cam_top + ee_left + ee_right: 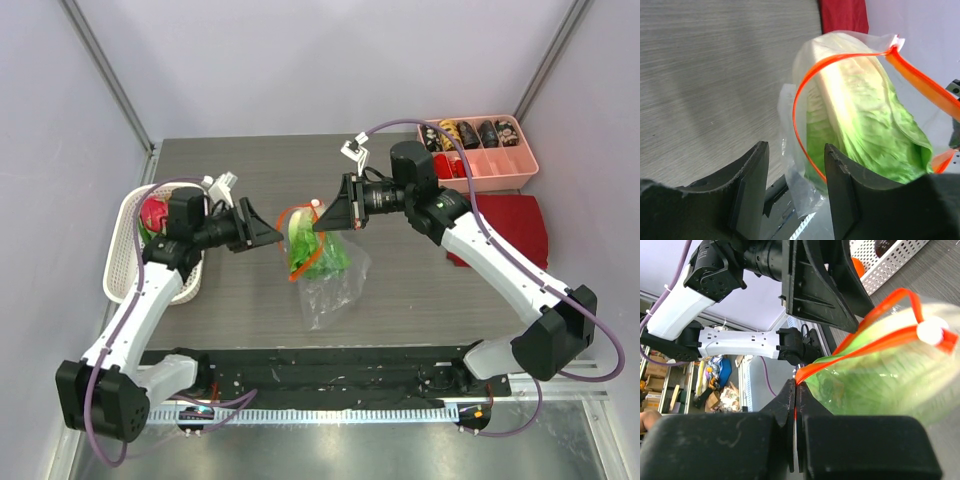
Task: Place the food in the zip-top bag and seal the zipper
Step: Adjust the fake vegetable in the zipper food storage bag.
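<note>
Next to the white basket (118, 262) on the left, the left gripper (796, 146) is partly open with nothing between its fingers, just short of the bag (335, 285). The clear bag is over the middle of the worktop (420, 290) between both arms, its mouth gaping, the lettuce (860, 125) inside. On the right, the right gripper (795, 387) is pinched closed on the zipper (920, 76).

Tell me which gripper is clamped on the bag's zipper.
The right gripper: its jaws are shut on the orange-red zipper. The left gripper has its fingers apart, pinching nothing.
</note>
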Tool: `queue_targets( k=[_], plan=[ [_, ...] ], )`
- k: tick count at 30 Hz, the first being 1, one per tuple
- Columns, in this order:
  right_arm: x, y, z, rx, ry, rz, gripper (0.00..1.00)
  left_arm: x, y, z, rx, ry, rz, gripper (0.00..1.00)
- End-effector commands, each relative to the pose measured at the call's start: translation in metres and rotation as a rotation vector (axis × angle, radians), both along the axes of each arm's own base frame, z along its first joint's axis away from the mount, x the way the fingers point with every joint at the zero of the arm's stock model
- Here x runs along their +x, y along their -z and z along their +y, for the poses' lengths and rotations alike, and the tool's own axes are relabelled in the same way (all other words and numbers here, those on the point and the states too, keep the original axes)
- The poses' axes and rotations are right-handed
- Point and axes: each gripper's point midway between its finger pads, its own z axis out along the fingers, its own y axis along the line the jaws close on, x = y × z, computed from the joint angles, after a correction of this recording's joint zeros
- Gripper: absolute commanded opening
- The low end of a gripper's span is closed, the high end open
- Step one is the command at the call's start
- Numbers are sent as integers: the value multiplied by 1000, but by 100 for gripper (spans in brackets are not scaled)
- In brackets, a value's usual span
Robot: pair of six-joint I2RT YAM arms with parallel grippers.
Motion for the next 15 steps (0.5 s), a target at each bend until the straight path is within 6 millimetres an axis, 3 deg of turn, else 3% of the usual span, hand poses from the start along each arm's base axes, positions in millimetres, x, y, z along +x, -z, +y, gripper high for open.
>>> queue_targets(
  k=[1, 4, 7, 8, 10, 11, 13, 15],
  plan=[
    [-10, -30, -5, 64, -25, -106, 1, 7, -7, -13, 4, 26, -44, 52],
    [-9, -29, -4, 61, -21, -107, 1, 2, -5, -23, 35, 68, -50, 46],
    [-4, -25, -6, 38, 4, -132, 1, -4, 0, -22, 94, 89, -41, 26],
    [-1, -22, -7, 20, 24, -137, 1, -11, 5, -19, 118, 100, -13, 13],
    [4, -3, -13, -57, 73, -127, 1, -13, -7, -18, 147, 133, -68, 0],
    [14, 9, -18, -109, 120, -157, 1, -18, -11, -21, 159, 161, -83, 0],
    [9, 39, -27, -193, 128, -104, 1, -28, -29, -27, 176, 208, -115, 0],
    [3, 47, -31, -213, 116, -104, 1, -43, -49, -36, 201, 284, -156, 0]
  ],
)
